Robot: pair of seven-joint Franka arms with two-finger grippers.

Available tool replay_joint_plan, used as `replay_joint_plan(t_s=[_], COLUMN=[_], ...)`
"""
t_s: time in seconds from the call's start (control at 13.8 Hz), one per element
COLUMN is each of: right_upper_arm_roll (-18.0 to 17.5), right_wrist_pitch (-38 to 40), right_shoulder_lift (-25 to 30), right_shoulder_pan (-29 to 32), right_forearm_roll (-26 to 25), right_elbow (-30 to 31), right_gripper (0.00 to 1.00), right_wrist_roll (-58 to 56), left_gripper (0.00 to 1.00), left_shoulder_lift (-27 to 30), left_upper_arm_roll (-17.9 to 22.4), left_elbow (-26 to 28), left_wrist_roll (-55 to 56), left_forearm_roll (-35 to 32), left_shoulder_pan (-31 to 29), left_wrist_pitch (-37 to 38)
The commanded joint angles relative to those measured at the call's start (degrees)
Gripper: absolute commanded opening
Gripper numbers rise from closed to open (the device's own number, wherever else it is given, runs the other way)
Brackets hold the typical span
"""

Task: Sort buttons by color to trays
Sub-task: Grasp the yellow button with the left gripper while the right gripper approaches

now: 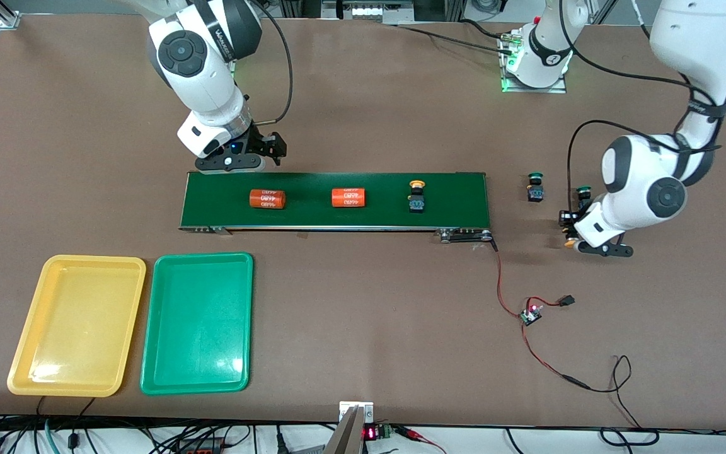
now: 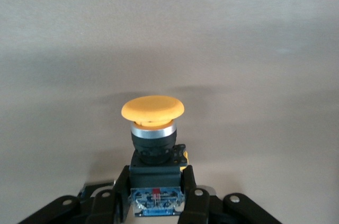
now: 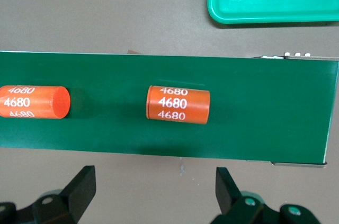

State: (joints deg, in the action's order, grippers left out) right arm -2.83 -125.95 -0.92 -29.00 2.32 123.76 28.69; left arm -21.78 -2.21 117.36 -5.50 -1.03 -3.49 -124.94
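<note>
The yellow button (image 2: pixel 152 128) is clamped by its black body in the left end effector (image 2: pixel 156 203), seemingly low over the surface near the left arm's end, cap free for carrying to the conveyor belt, while the right end effector (image 3: pixel 153 192) waits open by the conveyor belt (image 1: pixel 338 200).

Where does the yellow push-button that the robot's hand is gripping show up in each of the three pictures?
Front view: the yellow button barely peeks out under the left gripper, at the left arm's end of the brown table.
Left wrist view: center, yellow button clamped by its black body.
Right wrist view: not in it.
Shared landmark: the brown table.
</note>
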Motion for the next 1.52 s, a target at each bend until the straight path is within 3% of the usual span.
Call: replay_joint_plan(t_s=[0.0, 0.22, 0.51, 0.65, 0.94, 1.02, 1.09, 1.16, 1.23, 1.45], right_upper_arm_roll=[0.6, 0.6, 0.6, 0.6, 0.6, 0.6, 0.6, 0.7, 0.7, 0.8], right_wrist_pitch=[-0.3, -0.2, -0.1, 0.2, 0.4, 0.4, 0.4, 0.8, 1.0, 1.4], right_shoulder_lift=[0.2, 0.2, 0.3, 0.4, 0.5, 0.5, 0.6, 0.6, 0.7, 0.7], right_shoulder_pan=[-0.9, -0.9, -0.9, -0.9, -0.7, -0.7, -0.7, -0.7, -0.6, -0.5], right_forearm_roll=[0.8, 0.8, 0.8, 0.8, 0.8, 0.8, 0.8, 0.8, 0.8, 0.8], right_elbow=[0.1, 0.1, 0.1, 0.1, 0.1, 0.2, 0.2, 0.1, 0.1, 0.1], right_gripper=[1.00, 1.00, 1.00, 1.00, 1.00, 1.00, 1.00, 1.00, 1.00, 1.00], right_wrist_roll=[0.7, 0.7, 0.7, 0.7, 0.7, 0.7, 0.7, 0.7, 0.7, 0.6], left_gripper=[0.26, 0.27, 0.27, 0.27, 0.28, 0.34, 0.47, 0.83, 1.00, 1.00], left_shoulder_lift=[1.0, 0.7, -0.1, -0.4, -1.8, -2.1, -2.1, -2.2, -2.3, -0.9], left_upper_arm_roll=[-3.8, -12.4, -22.7, -24.9, -25.0, -25.0, -24.9, -24.9, -24.9, -25.1], left_elbow=[-7.1, -8.1, -7.6, -5.9, -2.0, -2.1, -2.0, -2.1, -2.2, -3.3], left_wrist_roll=[0.7, 7.8, 26.2, 30.0, 33.0, 33.8, 34.2, 34.7, 35.2, 36.9], left_forearm_roll=[0.7, 0.9, 0.9, 0.9, 0.9, 0.9, 0.9, 0.9, 0.8, 0.8], left_shoulder_pan=[-0.1, 0.1, 0.8, 1.5, 3.2, 4.0, 4.0, 4.0, 3.9, 3.3], left_wrist_pitch=[11.2, 11.8, 10.8, 8.2, 1.6, 1.6, 1.6, 1.6, 1.9, 3.4])
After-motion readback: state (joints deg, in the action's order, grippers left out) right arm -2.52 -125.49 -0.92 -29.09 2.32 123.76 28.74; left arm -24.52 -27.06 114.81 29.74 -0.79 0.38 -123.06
